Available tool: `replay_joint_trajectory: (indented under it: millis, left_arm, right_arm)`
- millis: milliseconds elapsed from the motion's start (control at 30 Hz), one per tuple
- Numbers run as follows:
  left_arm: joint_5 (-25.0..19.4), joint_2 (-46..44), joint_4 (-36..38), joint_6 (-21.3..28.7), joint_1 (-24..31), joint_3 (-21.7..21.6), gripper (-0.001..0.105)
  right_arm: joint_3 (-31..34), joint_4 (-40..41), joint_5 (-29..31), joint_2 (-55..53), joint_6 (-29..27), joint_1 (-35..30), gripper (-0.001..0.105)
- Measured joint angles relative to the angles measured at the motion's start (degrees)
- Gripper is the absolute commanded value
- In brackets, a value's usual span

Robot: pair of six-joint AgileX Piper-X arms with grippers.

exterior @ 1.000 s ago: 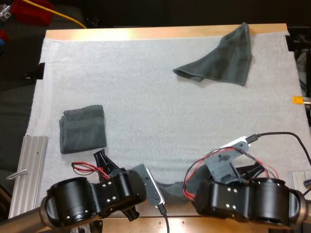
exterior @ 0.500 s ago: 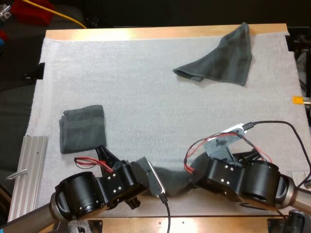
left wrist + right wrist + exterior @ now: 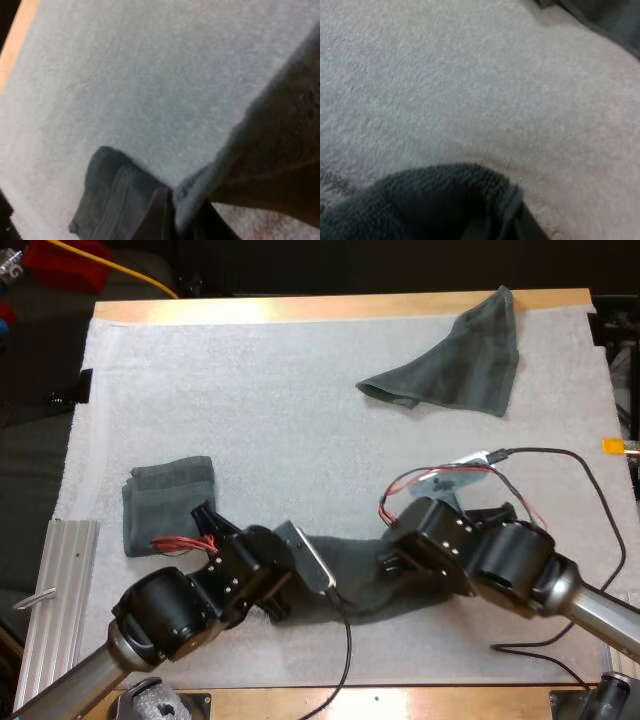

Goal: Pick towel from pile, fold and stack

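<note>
Nearest the arms, a dark grey-green terry towel [image 3: 365,578] is drawn out as a long, slack band over the white, nubbly mat [image 3: 280,430], spanning the gap between the two wrists. My left gripper [image 3: 177,221] is clamped on one end of it: in the left wrist view the black fingers pinch a thick hemmed edge, and the looped pile rises in a broad sheet beside them. My right gripper [image 3: 502,226] is closed on the other end in the same way, with a rounded fold of fuzzy cloth bulging over its fingers. Near the left gripper, toward the mat's left side, sits a folded towel [image 3: 170,505], a squarish flat pad of the same cloth with a stitched band along one edge. Well away at the far right, a crumpled towel [image 3: 455,360] sprawls in a loose triangular heap, one tip reaching the pale wooden table [image 3: 300,308] strip.
</note>
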Motion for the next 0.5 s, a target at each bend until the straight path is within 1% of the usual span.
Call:
replay_joint_trajectory:
  millis: [100,167,267,367,500]
  left_arm:
    - [0.3,0.0,-4.5,3.5,2.9,1.0,0.0]
    - [1.4,0.0,-7.2,6.1,5.1,1.9,0.0]
    - [4.4,0.2,-10.5,8.6,8.3,3.5,0.0]
    - [5.3,1.6,-12.4,10.9,11.1,4.5,0.0]
    - [9.9,5.4,-15.5,12.6,14.3,4.6,0.0]
  right_arm:
    - [0.0,-1.2,-0.9,1.9,-0.4,-1.8,0.001]
    - [0.0,-2.1,-1.3,3.3,-0.7,-3.6,0.001]
    - [0.0,-3.3,-2.4,4.8,-0.8,-5.8,0.001]
    - [0.0,-5.0,-4.0,6.1,-0.8,-7.6,0.001]
    - [0.0,-7.5,-5.2,7.9,-0.5,-9.4,0.001]
